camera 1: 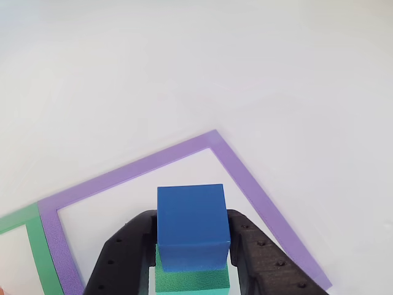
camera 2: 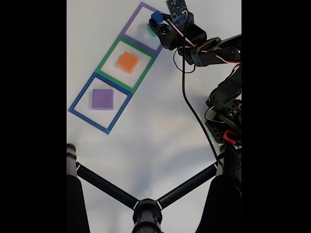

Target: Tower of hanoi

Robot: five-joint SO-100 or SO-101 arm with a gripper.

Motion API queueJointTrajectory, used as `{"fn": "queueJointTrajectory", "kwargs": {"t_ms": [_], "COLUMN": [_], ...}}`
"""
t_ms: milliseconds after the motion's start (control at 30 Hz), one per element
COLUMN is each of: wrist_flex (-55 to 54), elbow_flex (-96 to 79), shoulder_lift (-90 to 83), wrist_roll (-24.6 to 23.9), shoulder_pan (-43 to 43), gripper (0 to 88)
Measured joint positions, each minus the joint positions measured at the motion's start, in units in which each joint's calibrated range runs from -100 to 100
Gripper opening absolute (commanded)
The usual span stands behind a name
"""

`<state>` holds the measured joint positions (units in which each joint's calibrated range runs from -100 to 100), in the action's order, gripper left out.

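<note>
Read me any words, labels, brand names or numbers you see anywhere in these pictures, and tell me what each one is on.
No readable text in either view.
The blue cube, green block, orange block and purple block have plain faces.
The small circuit board on the arm may carry markings, but they are too small and blurred to read.
The taped squares carry no lettering.

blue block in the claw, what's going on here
The arm's claw is closed around a blue block held up above a green block, over the purple square outline on the white table. In the fixed view, an orange block lies in the green outline and a purple block in the blue outline. It looks like a block-stacking puzzle midway.
</note>
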<state>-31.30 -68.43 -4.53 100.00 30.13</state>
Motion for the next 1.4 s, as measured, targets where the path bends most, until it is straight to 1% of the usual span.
{"fn": "queueJointTrajectory", "kwargs": {"t_ms": [333, 500, 1033, 1100, 1200, 1300, 1400], "wrist_flex": [0.0, -0.2, 0.3, 2.7, 10.4, 20.6, 30.9], "elbow_flex": [1.6, 1.7, 2.2, 2.3, 4.3, 6.8, 9.9], "shoulder_lift": [3.4, 3.7, 3.7, 0.8, -5.3, -12.8, -19.6], "wrist_roll": [0.0, 0.0, 0.0, 0.0, 0.0, 0.0, 0.0], "shoulder_pan": [-0.3, -0.3, -0.3, -0.3, -0.3, -0.3, -0.2], "gripper": [7.1, 11.2, 16.8, 17.2, 17.4, 16.0, 12.6]}}
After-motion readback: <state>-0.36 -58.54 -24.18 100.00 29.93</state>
